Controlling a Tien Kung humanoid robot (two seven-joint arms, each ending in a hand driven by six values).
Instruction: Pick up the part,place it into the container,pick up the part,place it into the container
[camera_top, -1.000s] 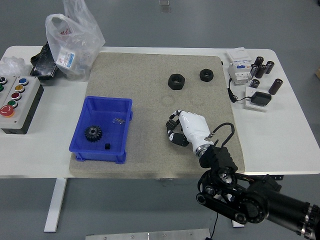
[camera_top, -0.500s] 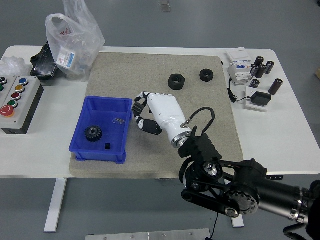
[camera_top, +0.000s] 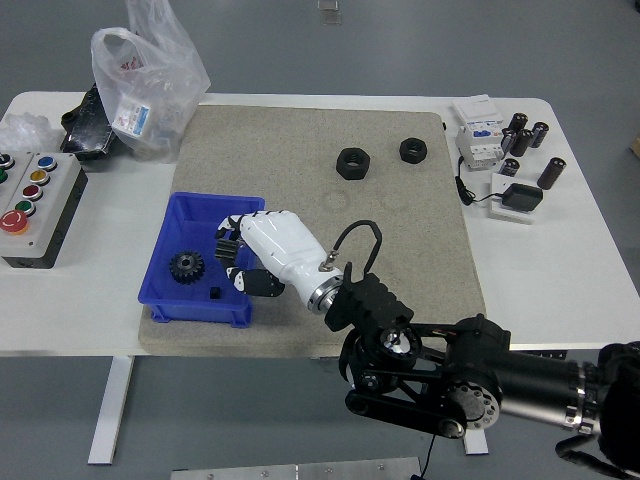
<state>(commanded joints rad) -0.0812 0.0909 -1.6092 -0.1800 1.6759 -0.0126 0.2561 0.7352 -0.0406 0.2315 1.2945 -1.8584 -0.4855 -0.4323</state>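
Note:
My right hand (camera_top: 236, 260), white with black finger joints, reaches in from the lower right and hovers over the right half of the blue container (camera_top: 176, 222). Its fingers are curled shut around a small dark part that shows between the fingertips. In the container lie a black gear (camera_top: 186, 265), a small black piece (camera_top: 213, 292) and a small metal piece (camera_top: 238, 240). Two black nuts (camera_top: 352, 162) (camera_top: 413, 150) sit on the grey mat (camera_top: 300, 140) at the back right. The left arm is out of view.
A button box (camera_top: 35, 205) stands at the left edge. A plastic bag (camera_top: 145, 75) and a black object lie at the back left. Electrical parts, several dark cylinders (camera_top: 525, 135) and an adapter (camera_top: 520, 197) are at the right.
My right hand has moved left across the mat, from its middle to above the blue container, fingers staying curled. Nothing else has moved.

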